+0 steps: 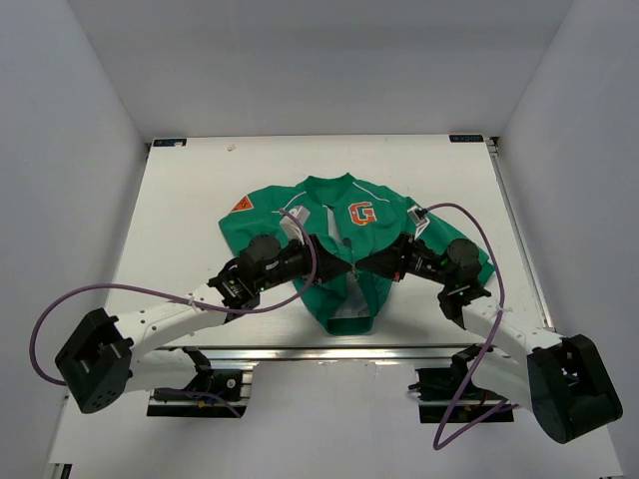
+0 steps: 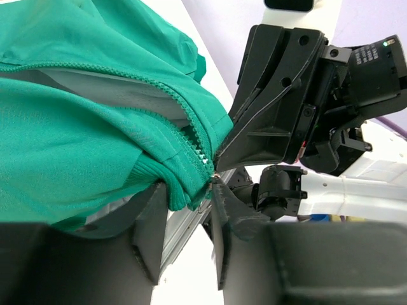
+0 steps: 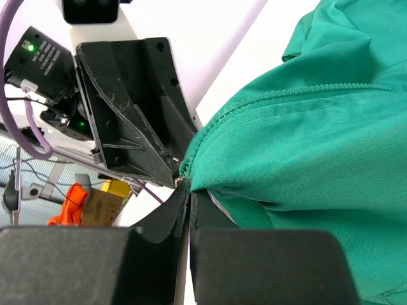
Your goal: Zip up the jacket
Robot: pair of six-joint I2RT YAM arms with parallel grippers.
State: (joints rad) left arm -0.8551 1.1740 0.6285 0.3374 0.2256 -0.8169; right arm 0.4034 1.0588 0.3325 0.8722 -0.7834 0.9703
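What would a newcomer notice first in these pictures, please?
A green jacket with an orange G patch lies spread at the middle of the white table. The left gripper and the right gripper, both black, meet at the zip on its front, the right one pinched shut. Purple cables loop out at either side.

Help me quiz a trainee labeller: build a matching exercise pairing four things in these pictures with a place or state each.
Things:
1. G patch
2. triangle patch
3. left hand
4. right hand

Places or states:
A. closed tight, tips at the zip's lower end
B. on the chest of the jacket
C. straddling the jacket's hem
D. on a sleeve, at the left of the top view

Pairs: 1-B, 2-D, 3-C, 4-A
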